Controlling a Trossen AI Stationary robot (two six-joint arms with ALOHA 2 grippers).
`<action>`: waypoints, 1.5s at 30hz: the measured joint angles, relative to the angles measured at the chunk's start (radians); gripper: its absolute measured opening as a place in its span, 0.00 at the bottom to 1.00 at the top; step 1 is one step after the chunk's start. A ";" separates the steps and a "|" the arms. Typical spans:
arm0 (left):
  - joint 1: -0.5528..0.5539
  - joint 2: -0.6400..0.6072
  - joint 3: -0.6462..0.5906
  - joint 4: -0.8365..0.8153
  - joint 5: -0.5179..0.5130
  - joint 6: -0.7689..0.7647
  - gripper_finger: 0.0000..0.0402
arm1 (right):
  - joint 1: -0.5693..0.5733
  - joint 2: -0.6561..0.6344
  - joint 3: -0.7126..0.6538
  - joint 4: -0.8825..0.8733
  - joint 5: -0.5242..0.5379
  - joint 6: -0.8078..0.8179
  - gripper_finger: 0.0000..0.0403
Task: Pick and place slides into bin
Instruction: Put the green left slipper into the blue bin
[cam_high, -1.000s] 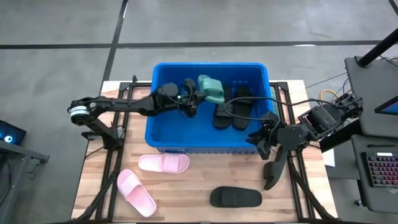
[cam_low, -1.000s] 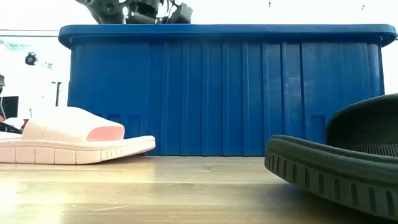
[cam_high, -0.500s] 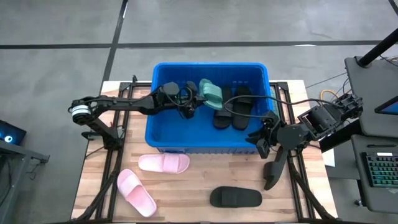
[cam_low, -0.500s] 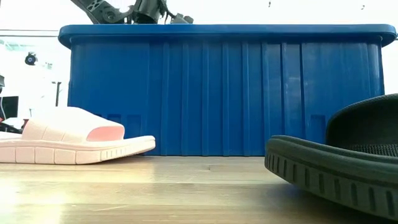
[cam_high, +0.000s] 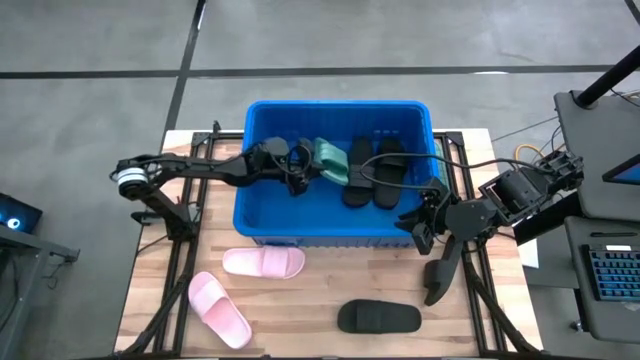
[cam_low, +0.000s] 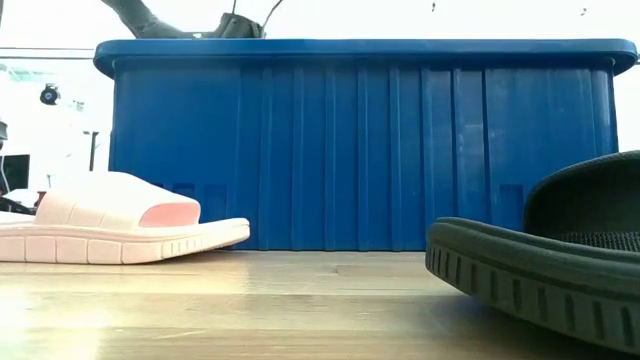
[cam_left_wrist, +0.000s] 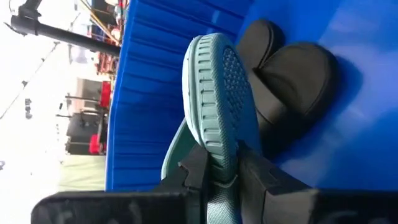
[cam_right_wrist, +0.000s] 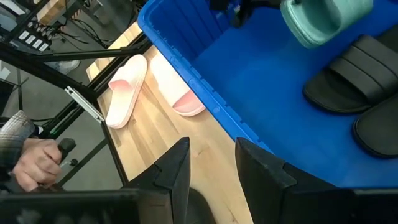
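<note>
My left end effector (cam_high: 303, 166) is inside the bin (cam_high: 262, 225), clamped on the sage green slide (cam_high: 328, 160) — held just beside two black slides (cam_high: 372, 172) on the bin floor. Right end effector (cam_high: 417, 226) waits at the bin's near right corner, fingers parted, empty.

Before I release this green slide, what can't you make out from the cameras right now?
- Low view: the bin wall hides everything inside.
- Left wrist view: the green slide, clamped in the left gripper, covers the floor beneath it, so contact is unclear.
- Low view: the black slide on the table is cut off by the edge.
- Second green slide: not visible anywhere.
</note>
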 joint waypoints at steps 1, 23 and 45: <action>0.001 0.010 -0.003 0.014 -0.008 0.004 0.07 | 0.000 0.000 0.000 0.000 0.000 0.000 0.29; 0.020 0.149 0.008 0.154 -0.010 -0.003 0.07 | -0.096 0.055 -0.005 -0.129 0.012 0.011 0.29; 0.042 0.135 0.003 0.033 -0.018 0.103 0.10 | -0.098 0.053 -0.006 -0.126 -0.009 0.010 0.29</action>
